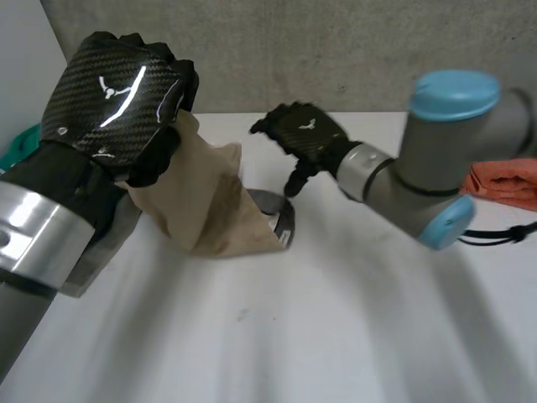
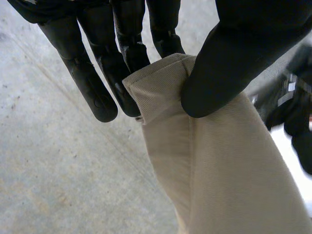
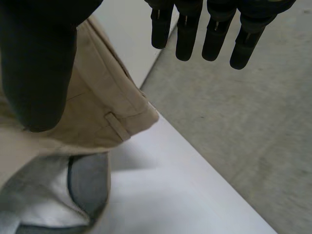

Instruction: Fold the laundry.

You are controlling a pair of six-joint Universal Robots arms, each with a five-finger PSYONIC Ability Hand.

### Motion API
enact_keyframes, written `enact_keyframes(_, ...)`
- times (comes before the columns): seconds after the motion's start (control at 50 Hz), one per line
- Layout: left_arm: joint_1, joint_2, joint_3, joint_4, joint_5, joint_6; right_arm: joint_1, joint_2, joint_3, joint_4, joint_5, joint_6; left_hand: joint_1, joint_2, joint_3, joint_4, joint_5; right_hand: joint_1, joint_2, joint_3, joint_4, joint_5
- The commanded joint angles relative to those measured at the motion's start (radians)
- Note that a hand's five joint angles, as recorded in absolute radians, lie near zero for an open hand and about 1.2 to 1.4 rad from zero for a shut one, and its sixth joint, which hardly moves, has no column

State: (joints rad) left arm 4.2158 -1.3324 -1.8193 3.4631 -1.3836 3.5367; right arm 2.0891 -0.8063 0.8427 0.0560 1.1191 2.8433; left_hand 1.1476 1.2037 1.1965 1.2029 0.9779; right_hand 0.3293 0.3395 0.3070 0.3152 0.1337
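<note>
My left hand (image 1: 117, 92) is raised at the left of the table and shut on a beige garment (image 1: 205, 201), which looks like trousers. In the left wrist view its thumb (image 2: 229, 58) pinches a folded corner of the beige cloth (image 2: 219, 170) against the fingers. The rest of the garment hangs down to the table. My right hand (image 1: 306, 134) hovers just right of the cloth, open, with straight fingers (image 3: 217, 29) holding nothing. Under its thumb lies the beige waistband with a belt loop (image 3: 117, 126).
The beige garment's grey lining shows over the white table (image 1: 336, 319), also under my right hand (image 3: 87, 180). An orange cloth (image 1: 503, 180) sits at the right edge. Something teal (image 1: 21, 143) is at the far left. The table's far edge drops to grey floor (image 3: 243, 122).
</note>
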Motion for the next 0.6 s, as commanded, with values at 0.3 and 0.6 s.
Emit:
enact_keyframes(0.3, 0.029, 0.163, -0.057, -0.071, -0.041, -0.007, 0.163, 0.245, -0.111, -0.105, 0.054, 0.13, 0.249, 0.193, 0.2, 0.193, 0.244, 1.067, 1.057, 1.089, 1.081, 1.088)
enact_keyframes(0.6, 0.207, 0.107, -0.049, -0.179, -0.041, -0.007, -0.138, -0.431, 0.341, 0.243, 0.131, -0.316, 0.249, 0.193, 0.2, 0.193, 0.244, 1.067, 1.057, 1.089, 1.081, 1.088)
